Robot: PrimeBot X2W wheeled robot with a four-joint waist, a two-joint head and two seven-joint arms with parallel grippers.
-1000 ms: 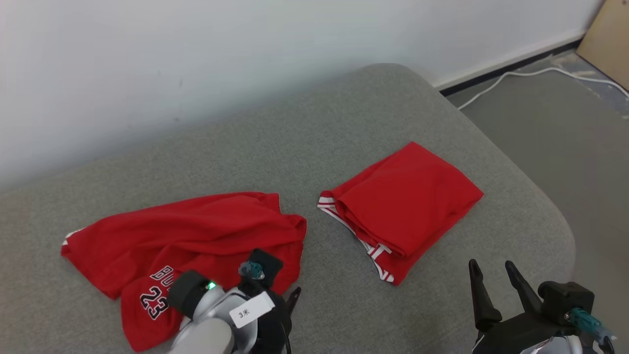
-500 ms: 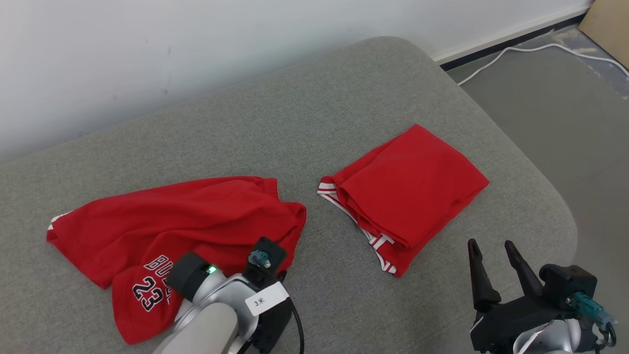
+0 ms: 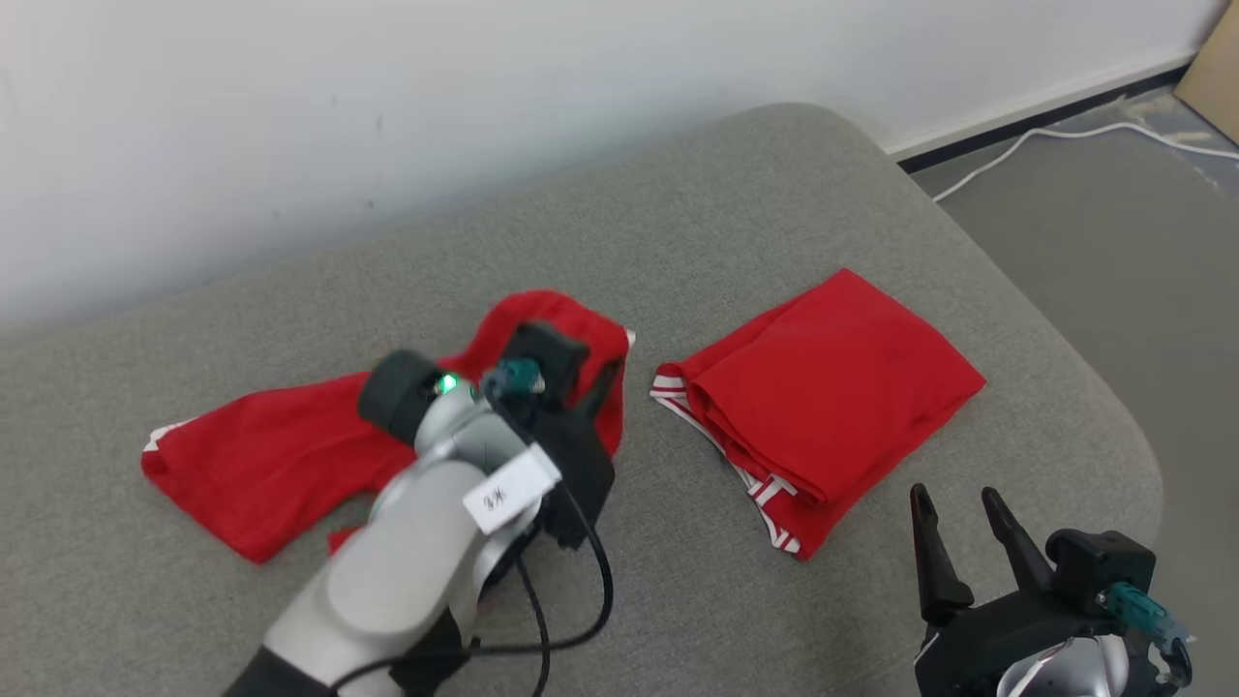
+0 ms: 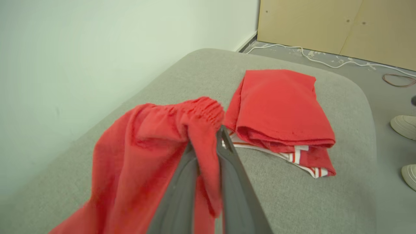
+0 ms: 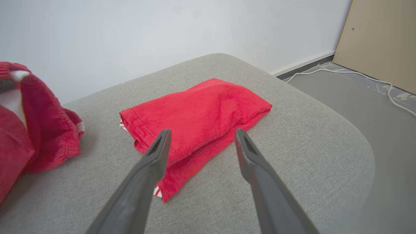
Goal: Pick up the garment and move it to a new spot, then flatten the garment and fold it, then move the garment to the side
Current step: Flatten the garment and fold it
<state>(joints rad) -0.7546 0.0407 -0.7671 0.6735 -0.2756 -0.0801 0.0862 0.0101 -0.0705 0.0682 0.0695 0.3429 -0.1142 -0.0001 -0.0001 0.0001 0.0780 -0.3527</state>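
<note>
One step is under way, the pick-up only. Head view: left tool (image 3: 602,379) is closed onto the loose garment (image 3: 281,455), lifting one end just left of the folded garment (image 3: 832,387) on the grey couch (image 3: 678,213). The rest trails on the cushion. Moving, flattening and folding look undone. Right tool (image 3: 951,496) is wide apart and empty, near the folded garment. Left wrist view: elastic waistband pinched between the nearly closed fingers. Right wrist view: loose garment cut off at the edge, most of it hidden.
</note>
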